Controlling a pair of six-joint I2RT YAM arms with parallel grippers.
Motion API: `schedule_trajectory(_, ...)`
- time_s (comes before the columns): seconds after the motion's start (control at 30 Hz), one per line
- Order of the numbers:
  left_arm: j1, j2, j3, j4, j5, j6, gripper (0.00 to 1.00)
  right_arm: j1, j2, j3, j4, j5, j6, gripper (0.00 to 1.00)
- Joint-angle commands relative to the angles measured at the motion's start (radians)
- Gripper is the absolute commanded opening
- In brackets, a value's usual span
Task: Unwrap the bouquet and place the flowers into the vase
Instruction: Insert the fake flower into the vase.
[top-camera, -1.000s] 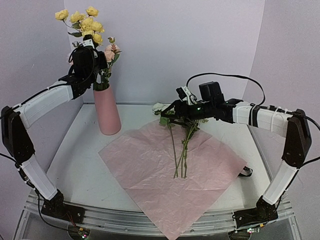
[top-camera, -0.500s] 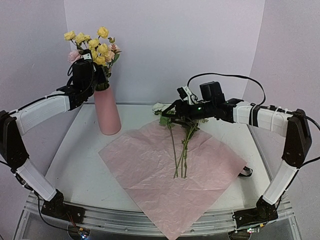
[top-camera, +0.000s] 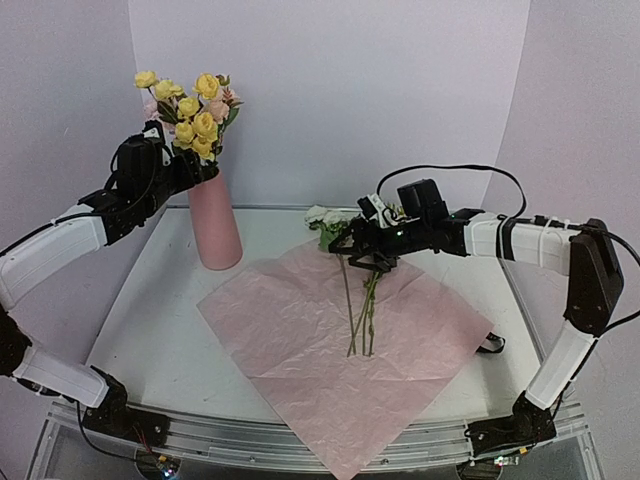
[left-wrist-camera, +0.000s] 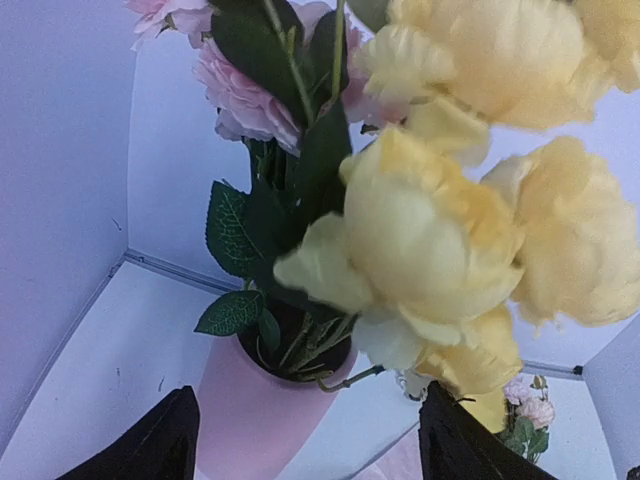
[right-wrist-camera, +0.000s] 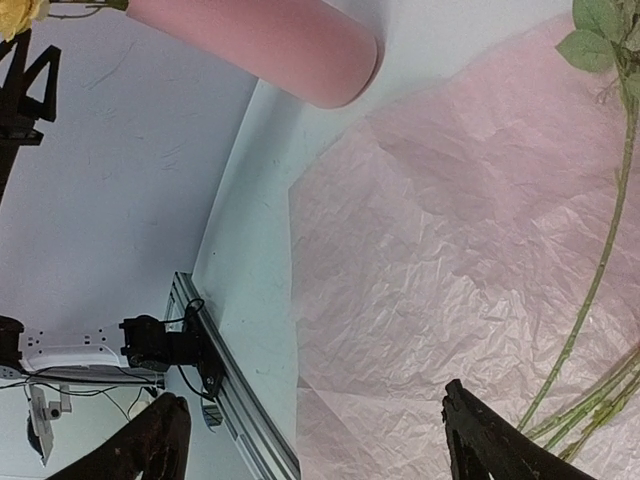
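The salmon-pink vase (top-camera: 214, 225) (left-wrist-camera: 250, 420) (right-wrist-camera: 270, 35) stands at the back left with yellow and pink flowers (top-camera: 192, 112) (left-wrist-camera: 440, 230) in it. My left gripper (top-camera: 185, 165) (left-wrist-camera: 308, 420) hovers just left of the vase's rim, open and holding nothing. The bouquet is unwrapped: its pink paper (top-camera: 340, 340) (right-wrist-camera: 450, 220) lies flat, and a few long-stemmed flowers (top-camera: 365, 300) (right-wrist-camera: 590, 290) rest on it, with cream blooms (top-camera: 322, 215) at the far end. My right gripper (top-camera: 350, 240) (right-wrist-camera: 315, 420) hangs open and empty just above those stems' upper part.
Lilac walls close in the table at the back and both sides. The paper's near corner hangs over the metal front rail (top-camera: 250, 440). A small dark object (top-camera: 490, 343) lies at the paper's right edge, near the right arm's upright link.
My left gripper opened and let go of the yellow flowers, which sank into the vase; the left arm drew back to the left. The right gripper dipped slightly toward the stems.
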Motion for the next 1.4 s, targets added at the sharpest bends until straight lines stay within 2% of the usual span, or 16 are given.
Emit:
schedule_trajectory(0.0,0.002,-0.038,0.015,-0.068,0.056,-0.020,0.81,-0.003,-0.058,-0.007,-0.001,-0.001,0.024,0.88)
schedule_trajectory(0.13,0.002,-0.073,0.002,-0.130,0.047,-0.072,0.81,-0.003,-0.056,-0.014,-0.010,0.036,0.049,0.88)
schedule_trajectory(0.27,0.002,-0.153,-0.074,-0.225,0.033,-0.211,0.80,-0.004,-0.042,-0.017,-0.055,0.078,0.053,0.88)
schedule_trajectory(0.43,0.002,-0.260,-0.228,-0.251,0.139,-0.344,0.81,-0.004,-0.015,0.014,-0.155,0.158,0.027,0.88)
schedule_trajectory(0.57,0.001,-0.280,-0.276,-0.270,0.235,-0.407,0.81,-0.004,0.028,0.076,-0.284,0.254,-0.023,0.83)
schedule_trajectory(0.83,-0.032,-0.234,-0.330,-0.296,0.454,-0.502,0.82,-0.001,0.098,0.131,-0.383,0.355,-0.076,0.68)
schedule_trajectory(1.07,-0.227,-0.126,-0.322,-0.295,0.393,-0.598,0.82,0.023,0.164,0.175,-0.415,0.421,-0.108,0.63)
schedule_trajectory(1.13,-0.259,-0.073,-0.297,-0.295,0.403,-0.605,0.82,0.040,0.199,0.210,-0.428,0.447,-0.124,0.56)
schedule_trajectory(1.23,-0.317,-0.013,-0.253,-0.295,0.386,-0.599,0.82,0.073,0.261,0.290,-0.494,0.549,-0.137,0.53)
schedule_trajectory(1.37,-0.357,0.041,-0.222,-0.294,0.392,-0.578,0.82,0.080,0.307,0.320,-0.510,0.596,-0.127,0.47)
